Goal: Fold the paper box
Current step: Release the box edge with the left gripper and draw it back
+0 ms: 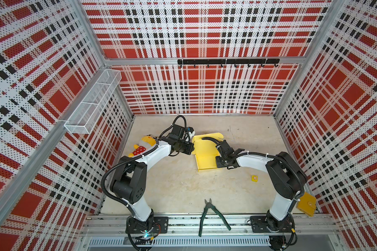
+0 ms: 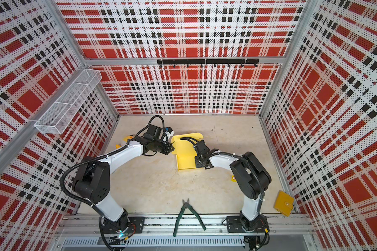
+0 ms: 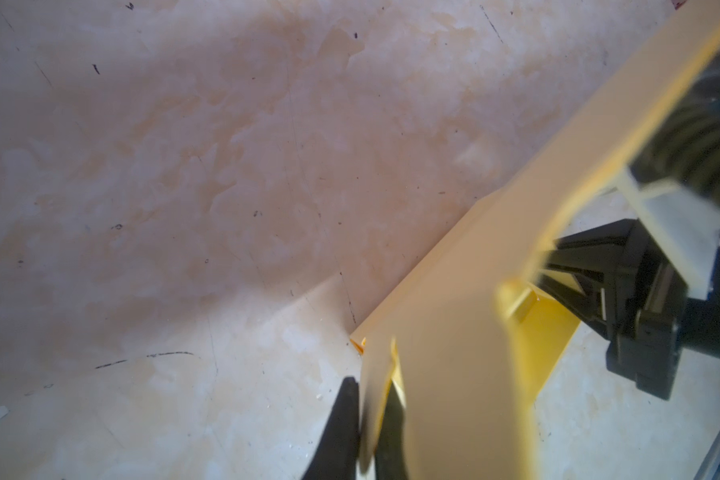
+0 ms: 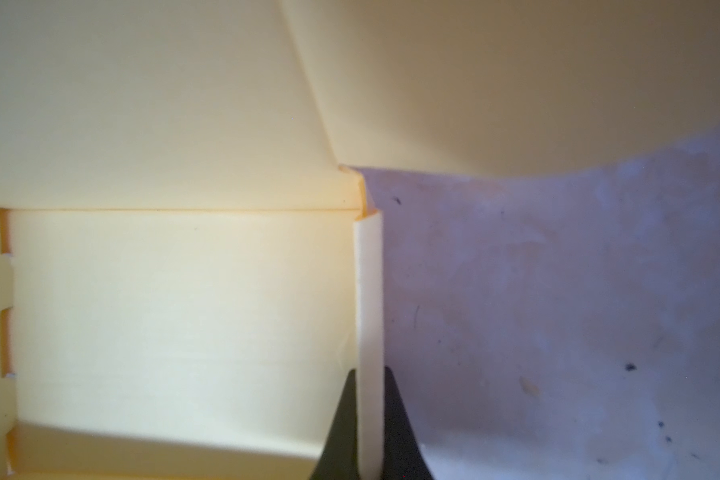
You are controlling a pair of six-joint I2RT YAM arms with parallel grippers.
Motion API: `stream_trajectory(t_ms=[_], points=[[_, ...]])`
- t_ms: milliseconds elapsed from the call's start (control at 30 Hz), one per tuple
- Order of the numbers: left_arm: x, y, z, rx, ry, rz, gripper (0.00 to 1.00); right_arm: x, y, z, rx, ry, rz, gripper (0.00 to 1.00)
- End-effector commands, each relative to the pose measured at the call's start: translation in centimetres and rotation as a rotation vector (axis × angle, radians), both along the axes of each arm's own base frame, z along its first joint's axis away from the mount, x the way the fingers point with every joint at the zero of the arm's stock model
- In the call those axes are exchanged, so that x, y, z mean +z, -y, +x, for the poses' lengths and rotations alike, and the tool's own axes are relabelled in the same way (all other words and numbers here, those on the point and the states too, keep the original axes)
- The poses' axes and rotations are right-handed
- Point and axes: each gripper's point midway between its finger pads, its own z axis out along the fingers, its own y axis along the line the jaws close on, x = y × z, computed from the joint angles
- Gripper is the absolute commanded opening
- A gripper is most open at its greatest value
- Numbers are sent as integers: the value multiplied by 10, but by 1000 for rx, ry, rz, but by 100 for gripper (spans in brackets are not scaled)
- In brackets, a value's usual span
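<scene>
The paper box (image 1: pixel 206 159) (image 2: pixel 184 160), pale yellow card, lies half formed in the middle of the table in both top views, with a lid panel raised at its far end. My left gripper (image 1: pixel 192 149) reaches its left edge. In the left wrist view the left gripper (image 3: pixel 368 415) is shut on a thin flap of the box (image 3: pixel 454 332). My right gripper (image 1: pixel 218 163) stands over the box's right side. The right wrist view shows the right gripper (image 4: pixel 370 399) shut on the upright side wall (image 4: pixel 368 291), with the box floor (image 4: pixel 184 311) beside it.
A plush toy (image 1: pixel 143 145) lies behind the left arm. Green pliers (image 1: pixel 211 215) rest at the front edge. A small yellow cube (image 1: pixel 254 178) sits near the right arm, and a mustard pouch (image 1: pixel 306 205) lies in the front right corner. A wire basket (image 1: pixel 91 102) hangs on the left wall.
</scene>
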Motion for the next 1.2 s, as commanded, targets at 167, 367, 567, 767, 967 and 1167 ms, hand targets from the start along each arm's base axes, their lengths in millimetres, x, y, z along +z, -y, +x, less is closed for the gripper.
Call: stream_trajectory(t_ms=[167, 367, 567, 767, 967, 1167], points=[[2, 5, 2, 41, 9, -14, 12, 15, -1, 2, -51, 44, 32, 27], [2, 4, 1, 41, 18, 1, 12, 28, -2, 9, -98, 88, 66, 34], [7, 8, -1, 25, 31, 0, 13, 36, -5, 16, -131, 116, 97, 36], [5, 9, -2, 19, 36, 10, 13, 40, -3, 23, -151, 142, 83, 39], [6, 11, -4, 9, 43, 12, 13, 44, 2, 32, -177, 162, 127, 44], [4, 9, -4, 7, 43, 18, 13, 50, 1, 37, -167, 168, 191, 46]])
